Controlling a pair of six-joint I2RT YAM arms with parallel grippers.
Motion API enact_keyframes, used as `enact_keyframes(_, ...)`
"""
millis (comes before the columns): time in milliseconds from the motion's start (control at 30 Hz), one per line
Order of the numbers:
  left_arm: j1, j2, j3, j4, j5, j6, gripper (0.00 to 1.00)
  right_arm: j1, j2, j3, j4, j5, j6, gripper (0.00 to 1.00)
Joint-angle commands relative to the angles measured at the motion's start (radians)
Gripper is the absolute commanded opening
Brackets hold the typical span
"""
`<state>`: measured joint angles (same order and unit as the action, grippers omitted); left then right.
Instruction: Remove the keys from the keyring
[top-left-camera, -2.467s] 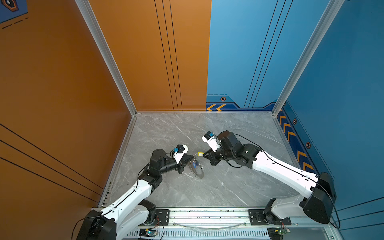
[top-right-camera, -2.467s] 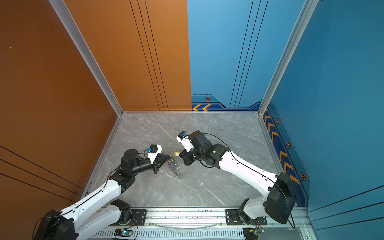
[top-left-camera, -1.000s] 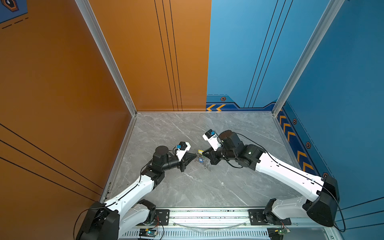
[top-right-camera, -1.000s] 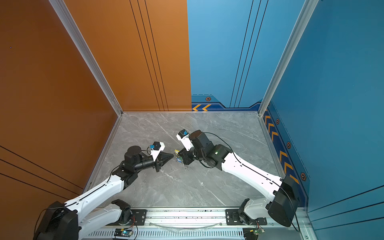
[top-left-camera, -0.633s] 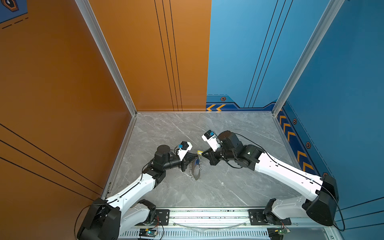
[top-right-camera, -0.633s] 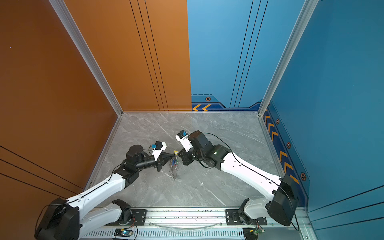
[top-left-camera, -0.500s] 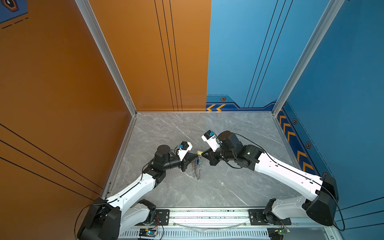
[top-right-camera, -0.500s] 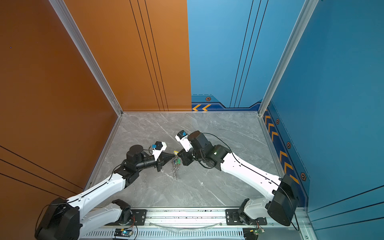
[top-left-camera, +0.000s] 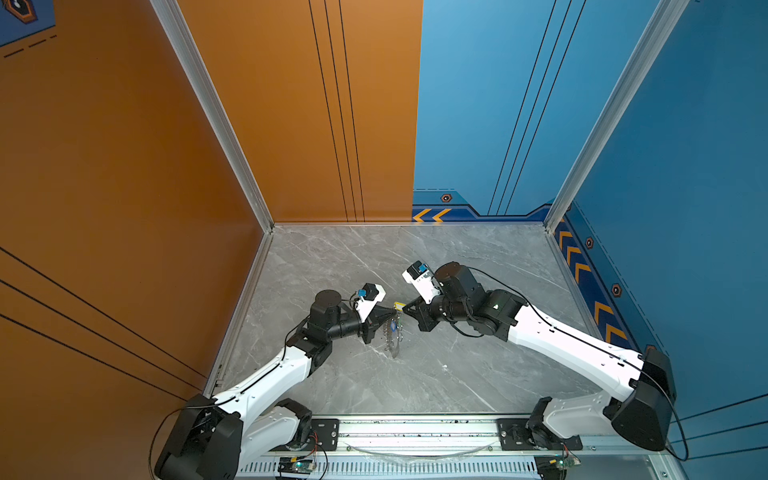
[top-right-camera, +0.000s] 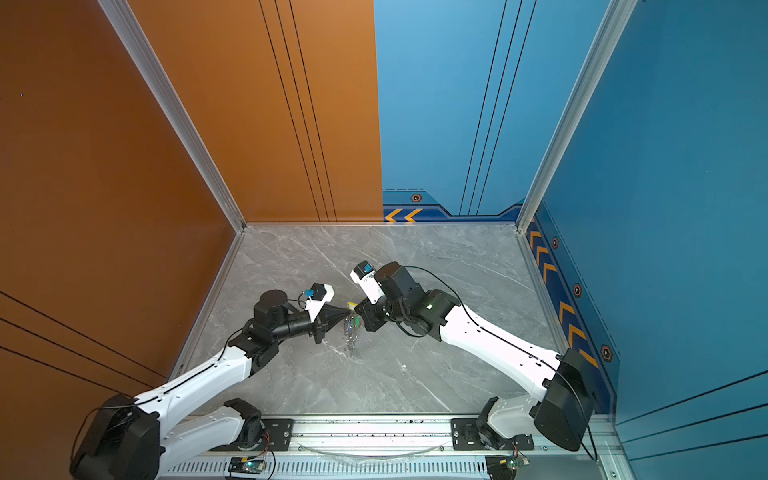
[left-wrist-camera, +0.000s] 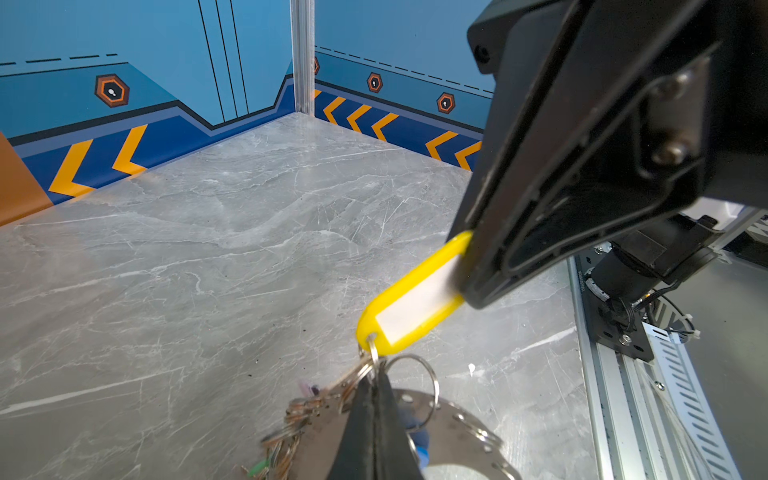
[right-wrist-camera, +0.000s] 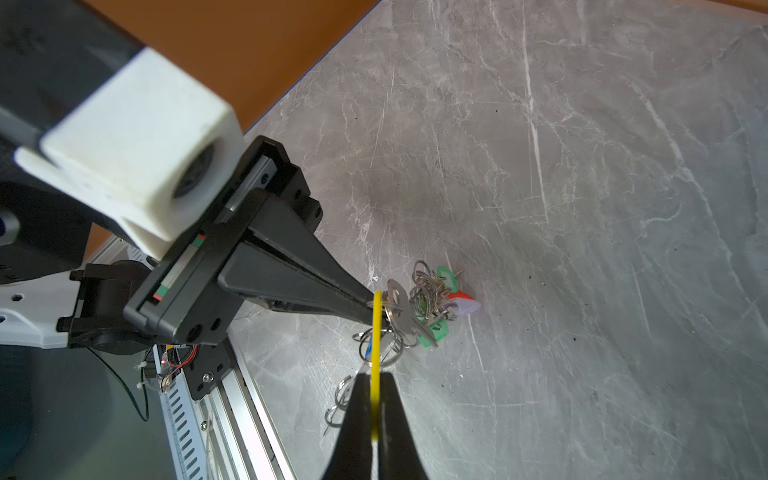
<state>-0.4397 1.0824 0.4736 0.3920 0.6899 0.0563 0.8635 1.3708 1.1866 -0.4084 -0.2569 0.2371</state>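
Right now the right gripper (right-wrist-camera: 375, 380) is clamping the yellow key tag (left-wrist-camera: 411, 307), the left gripper (left-wrist-camera: 374, 378) is pinching shut on its split ring (left-wrist-camera: 373, 353), and the keyring (left-wrist-camera: 453, 432) with the other keys (right-wrist-camera: 428, 303) is hanging just beneath them.

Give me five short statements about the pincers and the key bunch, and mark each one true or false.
1. The right pincer is shut on the yellow tag. True.
2. The left pincer stands wide open. False: it is shut on the split ring at the yellow tag's eyelet.
3. The yellow tag lies loose on the table. False: it is held in the air, and that ring joins it to the bunch on the keyring.
4. Green tags hang in the bunch. True.
5. The pincers work at opposite walls. False: their tips nearly meet over the middle of the table.
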Motion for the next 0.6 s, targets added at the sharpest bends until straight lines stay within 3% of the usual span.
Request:
enact_keyframes(0, -0.007, -0.001, 0.018, -0.004, 0.019, 0.011, 0.0, -0.001, -0.01, 0.025, 0.029, 0.017, 0.01, 0.0)
enact_keyframes(200, -0.007, -0.005, 0.016, -0.004, 0.012, 0.009, 0.0, -0.004, -0.02, 0.014, 0.029, 0.007, 0.004, 0.0)
enact_keyframes(233, -0.007, -0.006, 0.014, -0.003, 0.008, 0.009, 0.05, -0.007, -0.024, 0.01, 0.029, -0.001, 0.002, 0.0)
enact_keyframes(300, -0.006, -0.007, 0.009, -0.003, -0.005, 0.01, 0.28, -0.011, -0.028, 0.003, 0.029, -0.014, -0.003, 0.0)
enact_keyframes(333, -0.003, -0.009, 0.005, -0.004, -0.009, 0.014, 0.35, -0.015, -0.032, 0.0, 0.029, -0.02, -0.008, 0.0)
enact_keyframes(567, 0.031, -0.041, -0.005, -0.004, 0.074, 0.028, 0.39, -0.049, -0.052, -0.025, 0.029, -0.118, -0.039, 0.0)
